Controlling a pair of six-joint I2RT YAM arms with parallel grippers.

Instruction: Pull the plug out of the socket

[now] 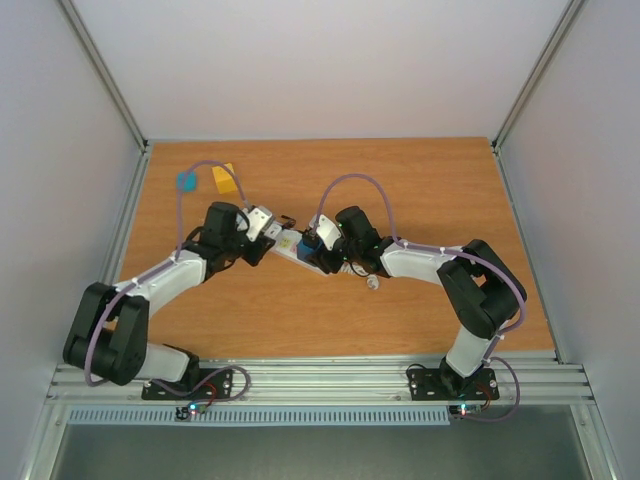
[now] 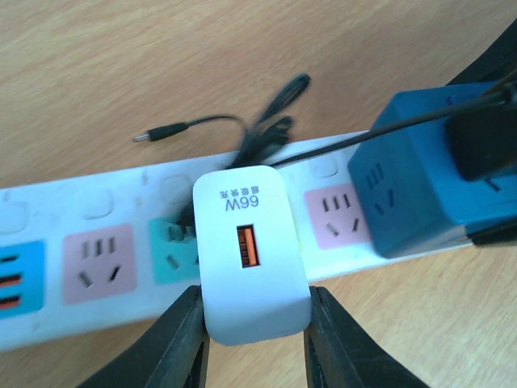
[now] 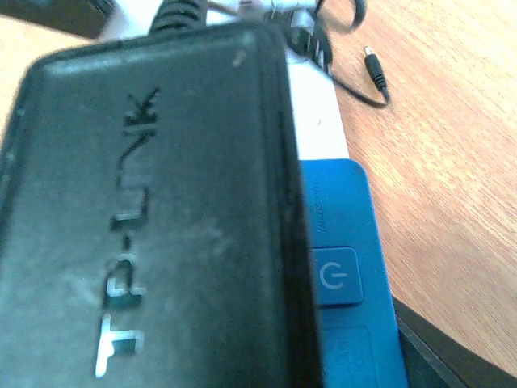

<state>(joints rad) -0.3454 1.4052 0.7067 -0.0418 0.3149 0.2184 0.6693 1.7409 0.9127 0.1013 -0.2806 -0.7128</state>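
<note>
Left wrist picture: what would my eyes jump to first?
Probably the white charger marked 66W, with its orange port, pinched between the left gripper's black fingers over the pastel power strip. Further along sits a big blue cube adapter. In the right wrist view, a black TP-LINK adapter fills nearly everything.

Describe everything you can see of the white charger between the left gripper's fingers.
The white charger is a glossy, round-cornered plastic block printed 66W, with one empty orange USB port on its outer face. It is held over the green outlet of the power strip, pulled out of the strip. The left gripper clamps its two sides with black fingers.
</note>
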